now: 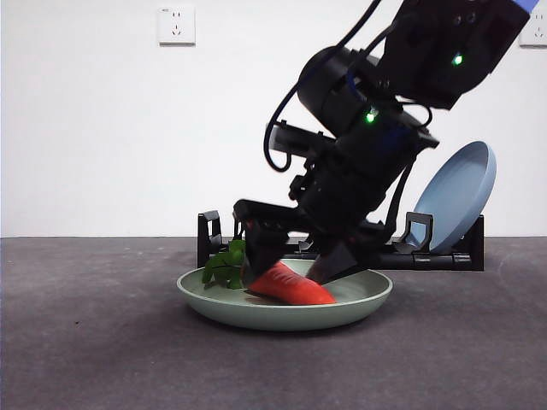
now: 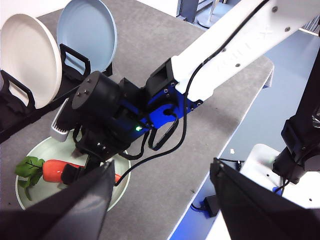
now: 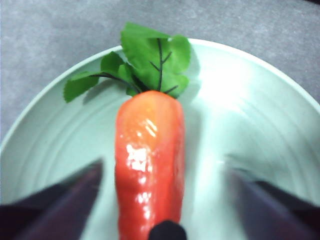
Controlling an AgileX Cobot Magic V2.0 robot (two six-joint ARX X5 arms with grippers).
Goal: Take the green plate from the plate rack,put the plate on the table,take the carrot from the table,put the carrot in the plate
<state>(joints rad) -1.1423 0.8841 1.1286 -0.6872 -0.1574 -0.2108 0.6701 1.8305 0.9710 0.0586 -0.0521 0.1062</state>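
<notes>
Glossy orange-red tapered toy carrot [image 3: 149, 165] with green leaves lies inside the pale mint-green round plate [image 1: 359, 303], flat on the dark grey table [image 1: 85, 342] before the black pronged rack [image 1: 209, 235].

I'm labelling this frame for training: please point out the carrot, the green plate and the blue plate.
carrot [image 3: 150, 165]: right wrist view, on its orange body.
green plate [image 1: 359, 301]: front view, on its outer rim.
blue plate [image 1: 457, 195]: front view, on its face, standing in the rack.

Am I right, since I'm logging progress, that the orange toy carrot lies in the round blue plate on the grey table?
Not quite: the orange toy carrot lies in the round mint-green plate on the grey table; the blue plate stands in the black rack, per the front view.
</notes>
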